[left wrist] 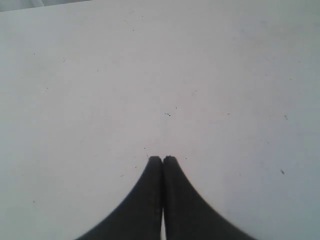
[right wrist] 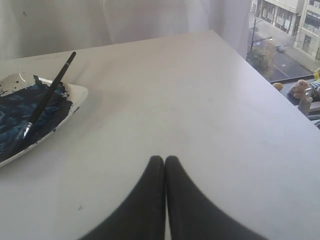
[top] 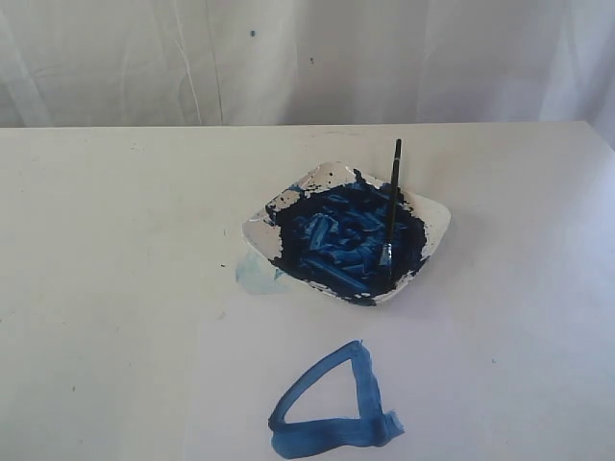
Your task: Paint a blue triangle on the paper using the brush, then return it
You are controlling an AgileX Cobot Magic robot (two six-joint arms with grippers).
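Observation:
The brush (top: 392, 204) rests in the white paint dish (top: 434, 213), tip down in the dark-blue paint, black handle leaning over the far rim. The right wrist view shows the brush (right wrist: 47, 95) and dish (right wrist: 77, 92) as well. A blue triangle (top: 333, 408) is painted on the paper (top: 480, 394) in front of the dish. Neither gripper appears in the exterior view. My left gripper (left wrist: 162, 159) is shut over bare white table, holding nothing. My right gripper (right wrist: 164, 159) is shut and empty, off to the side of the dish.
A pale blue smear (top: 258, 274) lies on the table beside the dish's left corner. A white curtain (top: 288, 58) hangs behind the table. In the right wrist view the table edge (right wrist: 235, 50) drops off toward a window.

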